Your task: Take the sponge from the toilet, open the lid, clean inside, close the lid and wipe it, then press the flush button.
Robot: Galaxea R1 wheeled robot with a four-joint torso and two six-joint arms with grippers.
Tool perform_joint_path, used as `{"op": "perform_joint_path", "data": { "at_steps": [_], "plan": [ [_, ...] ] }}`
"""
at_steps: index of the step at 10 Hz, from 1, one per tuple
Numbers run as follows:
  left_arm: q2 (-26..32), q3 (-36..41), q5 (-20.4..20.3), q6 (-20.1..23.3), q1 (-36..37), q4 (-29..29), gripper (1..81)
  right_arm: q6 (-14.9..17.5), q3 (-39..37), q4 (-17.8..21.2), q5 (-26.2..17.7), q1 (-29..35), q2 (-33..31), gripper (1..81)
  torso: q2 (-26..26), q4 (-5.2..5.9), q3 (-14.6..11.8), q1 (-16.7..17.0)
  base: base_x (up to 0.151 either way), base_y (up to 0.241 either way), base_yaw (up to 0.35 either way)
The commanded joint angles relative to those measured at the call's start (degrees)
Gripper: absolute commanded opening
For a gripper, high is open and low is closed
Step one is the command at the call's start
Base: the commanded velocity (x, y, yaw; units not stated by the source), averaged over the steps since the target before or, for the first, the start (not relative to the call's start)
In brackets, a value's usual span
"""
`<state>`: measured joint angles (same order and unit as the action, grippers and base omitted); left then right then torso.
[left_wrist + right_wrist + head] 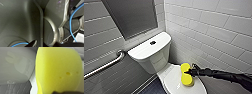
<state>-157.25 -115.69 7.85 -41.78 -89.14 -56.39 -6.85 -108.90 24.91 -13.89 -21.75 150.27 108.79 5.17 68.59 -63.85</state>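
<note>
Inspector: Nearest item?
Assessor: One sponge [57,70], pinched at its waist by the right gripper [188,72], jaws closed on it. It sits lower right of centre in the head frame, against the one shut lid [171,80].
Inspector: Step?
Assessor: Wiping the lid, I judge. Next needs more wiping. One toilet [156,60], one flush button [153,42].

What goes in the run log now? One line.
right pincer: shut on sponge | sponge: on closed lid | flush button: untouched
</note>
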Motion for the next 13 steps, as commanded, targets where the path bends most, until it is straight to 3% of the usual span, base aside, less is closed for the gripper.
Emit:
{"op": "perform_joint_path", "data": {
  "at_steps": [1, 2, 3, 4, 6, 8, 13],
  "plan": [
    [0.35, 0.38, 2.70, 0.47, -1.44, -0.03, 81.1, -1.23, -0.86, 1.91, -2.99, 10.88, 1.80, 1.0, 0.00, -4.21, -2.27, 0.00, 0.000, 0.000, 0.000],
    [0.26, 0.37, 2.70, 0.47, -1.44, 0.06, 81.1, -1.23, -0.95, 1.73, -2.65, 10.80, 2.16, 1.0, -0.02, -5.23, -3.00, 0.00, 0.000, 0.000, 0.000],
    [0.17, 0.37, 2.70, 0.47, -1.44, 0.06, 81.1, -1.23, -2.00, 1.72, -2.72, 10.80, 2.60, 1.0, -0.02, -4.88, -3.59, -0.02, 0.000, 0.000, 0.000],
    [0.17, 0.37, 2.70, 0.47, -1.44, 0.06, 81.1, -1.23, -2.98, 2.07, -2.90, 10.62, 2.69, 1.0, -0.02, -3.00, -1.44, -0.02, 0.000, 0.000, 0.000],
    [-0.09, 0.37, 2.70, 0.47, -1.44, -0.03, 81.1, -2.02, -5.86, 2.60, -0.71, 7.38, 4.27, 1.0, -0.02, -5.27, -1.93, -0.02, 0.000, 0.000, 0.000],
    [-0.09, 0.37, 2.78, 0.47, -1.53, 0.06, 81.1, -4.48, -11.83, 2.69, 2.72, 4.03, 8.21, 1.0, -0.02, -5.28, -1.97, -0.02, 0.000, 0.000, 0.000],
    [-0.18, 0.20, 2.70, 0.47, -1.61, -0.03, 81.1, -4.22, -20.90, 0.50, 1.58, 4.20, 19.83, 1.0, -0.02, -5.28, -1.97, -0.02, 0.000, 0.000, 0.000]
  ]
}}
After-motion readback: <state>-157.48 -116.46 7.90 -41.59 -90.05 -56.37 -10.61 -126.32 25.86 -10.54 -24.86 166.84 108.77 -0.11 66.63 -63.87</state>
